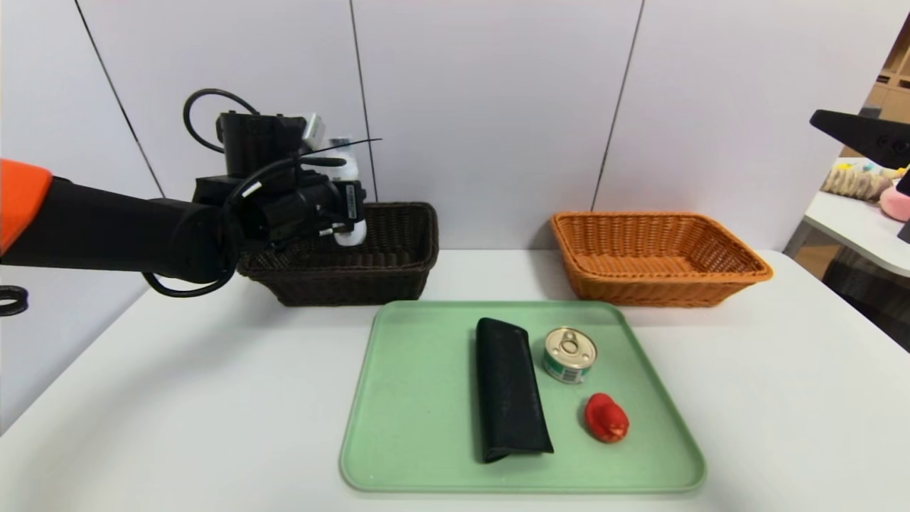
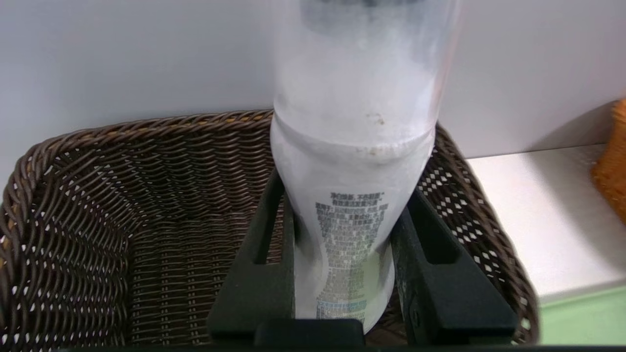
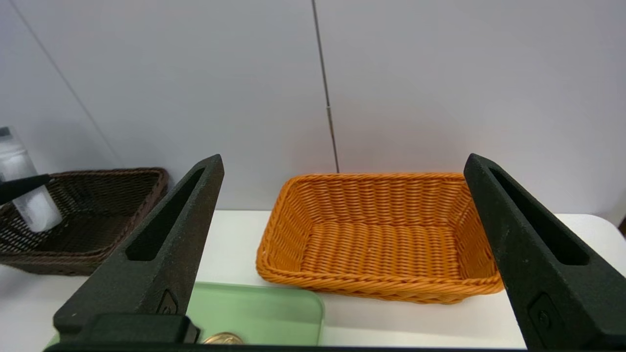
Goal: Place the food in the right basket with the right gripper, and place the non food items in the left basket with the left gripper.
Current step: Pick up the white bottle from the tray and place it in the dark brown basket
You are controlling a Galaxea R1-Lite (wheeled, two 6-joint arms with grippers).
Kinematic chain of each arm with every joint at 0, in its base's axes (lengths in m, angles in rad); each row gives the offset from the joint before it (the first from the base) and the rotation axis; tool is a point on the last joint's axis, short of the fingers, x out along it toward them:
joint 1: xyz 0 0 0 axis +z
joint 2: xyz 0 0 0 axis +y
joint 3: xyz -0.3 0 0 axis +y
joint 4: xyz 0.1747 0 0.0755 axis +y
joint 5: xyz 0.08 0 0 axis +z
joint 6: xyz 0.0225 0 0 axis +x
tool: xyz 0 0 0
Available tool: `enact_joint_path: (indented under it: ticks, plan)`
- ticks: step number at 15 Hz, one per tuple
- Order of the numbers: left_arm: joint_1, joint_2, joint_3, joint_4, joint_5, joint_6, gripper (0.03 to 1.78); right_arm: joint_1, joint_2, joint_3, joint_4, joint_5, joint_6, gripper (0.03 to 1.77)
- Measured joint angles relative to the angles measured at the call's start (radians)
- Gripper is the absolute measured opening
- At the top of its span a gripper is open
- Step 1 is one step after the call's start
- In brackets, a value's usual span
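On the pale green plastic tray [image 1: 412,427] at the white table's [image 1: 178,398] near edge, the long black textured case [image 1: 508,390] lies mid-tray; toward its right edge sit the small red lumpy object [image 1: 606,418] and, beyond, the squat gold-lidded tin can [image 1: 569,355]. The right gripper [image 3: 342,254] hovers spread wide, facing the orange-tan wicker basket [image 1: 739,267] at the far right. The left gripper [image 1: 348,213] pinches the translucent white bottle [image 2: 352,195] upright over the dark brown wicker basket [image 1: 398,267] at the far left.

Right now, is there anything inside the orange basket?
No, the orange basket shows only its bare woven floor and walls in the right wrist view.
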Motion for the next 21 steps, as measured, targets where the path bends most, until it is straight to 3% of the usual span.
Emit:
enact_joint_path:
  ticks: [2, 6, 21]
  plan:
    - [0.01, 0.042, -0.03, 0.0, 0.0, 0.001, 0.57, 0.0, 0.006, 0.002, 0.001, -0.03, 0.009, 1.7]
    - [0.031, 0.103, -0.062, 0.0, 0.0, 0.001, 0.57, 0.0, -0.003, -0.012, 0.057, -0.044, 0.094, 1.7]
    - [0.076, 0.234, -0.124, -0.013, 0.008, -0.004, 0.57, 0.0, -0.007, 0.007, 0.103, -0.041, 0.093, 1.7]
